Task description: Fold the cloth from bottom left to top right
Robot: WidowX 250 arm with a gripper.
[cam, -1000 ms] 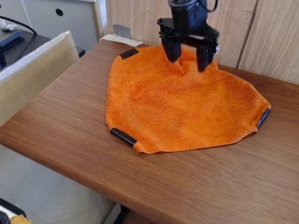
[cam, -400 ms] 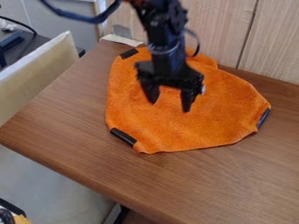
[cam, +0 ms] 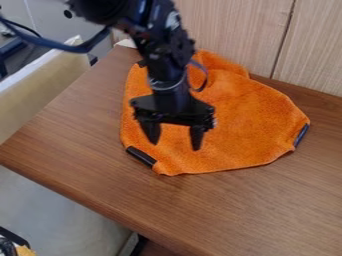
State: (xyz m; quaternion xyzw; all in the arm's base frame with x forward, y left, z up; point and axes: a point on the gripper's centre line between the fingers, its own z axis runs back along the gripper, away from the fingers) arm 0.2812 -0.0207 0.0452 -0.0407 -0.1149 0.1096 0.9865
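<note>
- The gripper [cam: 175,145] is found with its fingers wide apart, pointing downward; nothing is seen held between them. This spread is judged suited to a pinch of fabric being taken.
- The orange cloth [cam: 247,120] is spread on the wooden table [cam: 80,150], beneath the fingers and out past them on both sides. Contact between fingertips and fabric cannot be confirmed.
- A dark strip [cam: 141,156] is noted at the cloth's lower-left edge, just below and to the left of the fingertips. Because the fold is to be begun from that corner, the gripper is judged to be positioned near it for that purpose.
- A second strip [cam: 301,135] is noted at the right edge, well apart from the fingers. The purpose of the strips cannot be established.
- A raised, rumpled fold is observed at the far edge, behind the fingers, towards the wall panel [cam: 247,30]. A flat fold could be hindered by it.
- The step in hand is assessed as the approach to the corner. The fingers would need to be lowered and closed on it, then carried towards the upper right; a shallow pinch could be lost.
</note>
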